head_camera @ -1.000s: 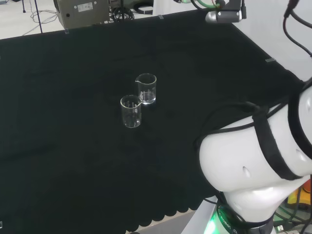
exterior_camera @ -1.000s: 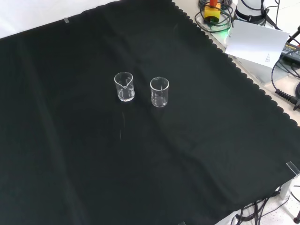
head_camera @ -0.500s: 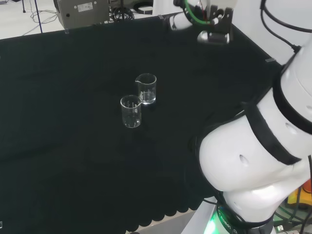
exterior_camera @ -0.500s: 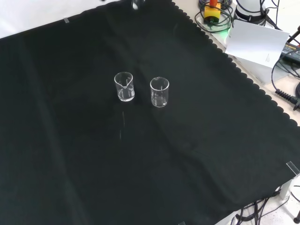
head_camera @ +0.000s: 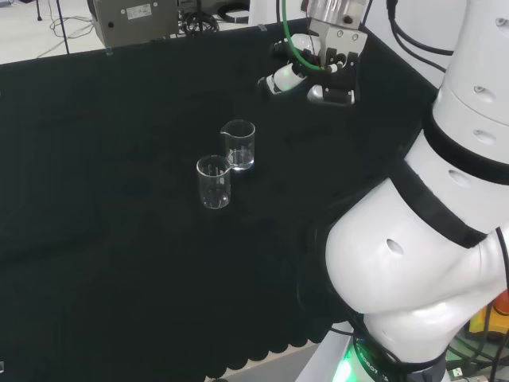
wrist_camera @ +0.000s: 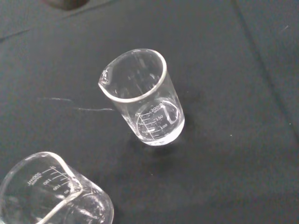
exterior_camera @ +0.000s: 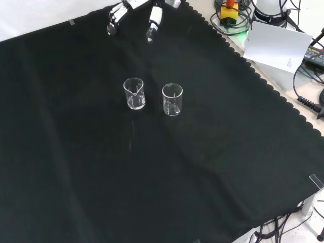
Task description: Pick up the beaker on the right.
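Robotics lab. Bench draped in black cloth; white robot arm; graduated glass beakers; loose cables and grey equipment case at edges.

Even overhead light; glare on the beaker, perhaps slightly soft.

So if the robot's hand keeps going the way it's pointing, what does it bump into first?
Probably the beaker on the left in the front view; the hand hangs above and behind it, fingers pointing down toward it. Depth is unclear.
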Available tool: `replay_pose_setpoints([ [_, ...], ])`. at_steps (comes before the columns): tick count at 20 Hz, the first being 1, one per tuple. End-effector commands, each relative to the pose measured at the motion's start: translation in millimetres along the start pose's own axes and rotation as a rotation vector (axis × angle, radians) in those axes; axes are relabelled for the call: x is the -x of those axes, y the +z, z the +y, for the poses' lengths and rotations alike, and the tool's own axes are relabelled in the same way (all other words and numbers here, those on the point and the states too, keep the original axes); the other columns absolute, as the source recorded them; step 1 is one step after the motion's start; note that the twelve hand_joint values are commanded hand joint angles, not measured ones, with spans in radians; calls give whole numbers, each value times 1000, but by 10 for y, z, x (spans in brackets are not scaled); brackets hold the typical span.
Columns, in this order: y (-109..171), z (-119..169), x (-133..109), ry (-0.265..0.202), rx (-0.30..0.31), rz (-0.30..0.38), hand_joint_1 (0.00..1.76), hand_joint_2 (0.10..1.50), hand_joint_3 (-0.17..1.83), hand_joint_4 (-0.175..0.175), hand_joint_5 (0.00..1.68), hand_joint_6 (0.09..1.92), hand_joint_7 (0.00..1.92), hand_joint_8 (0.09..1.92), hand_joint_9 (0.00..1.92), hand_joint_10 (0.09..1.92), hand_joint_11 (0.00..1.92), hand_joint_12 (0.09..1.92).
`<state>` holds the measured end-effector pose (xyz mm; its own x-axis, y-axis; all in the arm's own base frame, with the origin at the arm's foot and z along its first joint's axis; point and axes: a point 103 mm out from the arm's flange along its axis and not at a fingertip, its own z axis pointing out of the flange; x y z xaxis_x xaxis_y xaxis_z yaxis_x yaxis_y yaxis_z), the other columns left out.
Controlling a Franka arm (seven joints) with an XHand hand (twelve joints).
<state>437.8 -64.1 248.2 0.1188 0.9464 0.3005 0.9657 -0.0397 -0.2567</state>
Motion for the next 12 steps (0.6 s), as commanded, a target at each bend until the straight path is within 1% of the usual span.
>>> replay_pose_setpoints([
  [1, 423, 330, -21, -94, 27, 125, 789, 829, 144, -47, 319, 87, 173, 644, 254, 666, 0, 1271],
  [4, 543, 379, 33, -122, 41, 149, 829, 793, 168, -48, 355, 87, 190, 655, 273, 675, 0, 1276],
  [9, 669, 462, 134, -127, 30, 197, 894, 618, 478, -52, 417, 87, 230, 688, 334, 679, 0, 1349],
  [12, 733, 505, 206, -129, 26, 224, 911, 586, 540, -52, 421, 87, 231, 695, 344, 683, 0, 1377],
])
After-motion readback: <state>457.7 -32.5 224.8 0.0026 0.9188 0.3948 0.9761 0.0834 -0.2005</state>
